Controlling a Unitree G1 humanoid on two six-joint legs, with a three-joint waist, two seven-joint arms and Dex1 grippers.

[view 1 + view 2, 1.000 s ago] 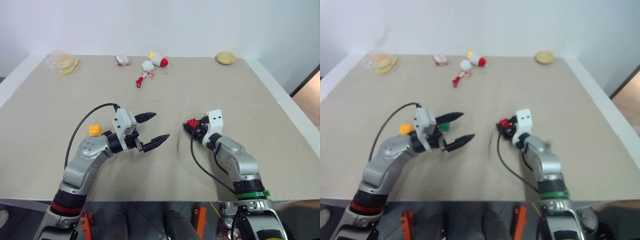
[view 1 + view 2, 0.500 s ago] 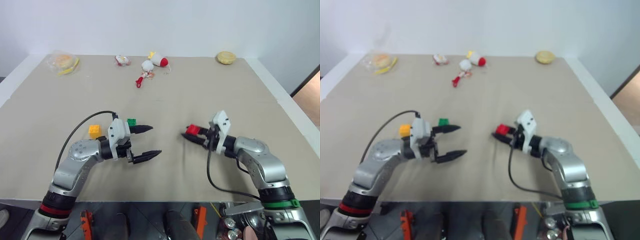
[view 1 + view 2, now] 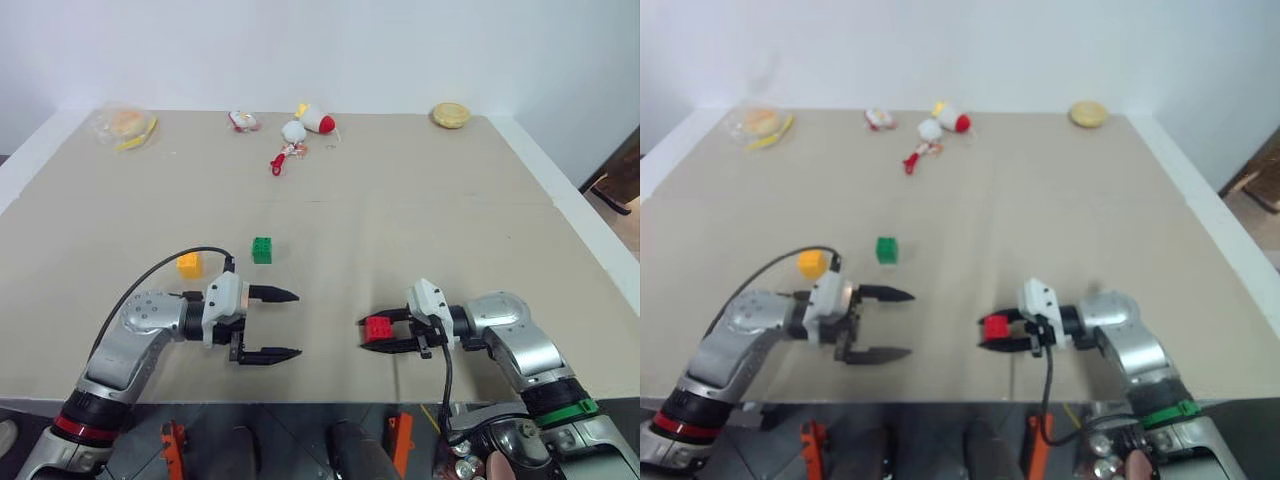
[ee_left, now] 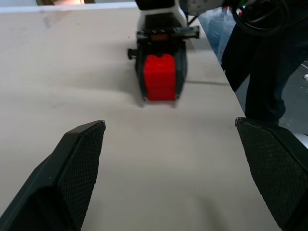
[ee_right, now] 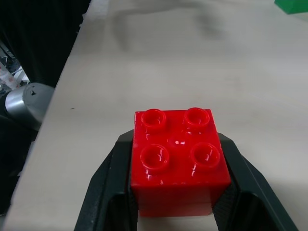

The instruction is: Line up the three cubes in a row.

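My right gripper (image 3: 374,333) is shut on the red cube (image 3: 378,329), holding it just over the table near the front edge, pointing left; its studded top (image 5: 180,144) faces up between the black fingers (image 5: 109,185). The green cube (image 3: 262,250) rests on the table left of centre, and the yellow-orange cube (image 3: 189,264) lies to its left. My left gripper (image 3: 285,324) stands open and empty in front of those two, pointing right at the red cube (image 4: 160,77).
Red-and-white toys (image 3: 305,128) lie at the back centre, a wrapped food item (image 3: 126,124) at the back left and a round tan item (image 3: 452,115) at the back right. The table's front edge (image 3: 320,398) runs just below both grippers.
My right gripper has turned to point left and drawn back toward the front edge with the red cube. My left gripper has sunk and pulled back, uncovering the green cube.
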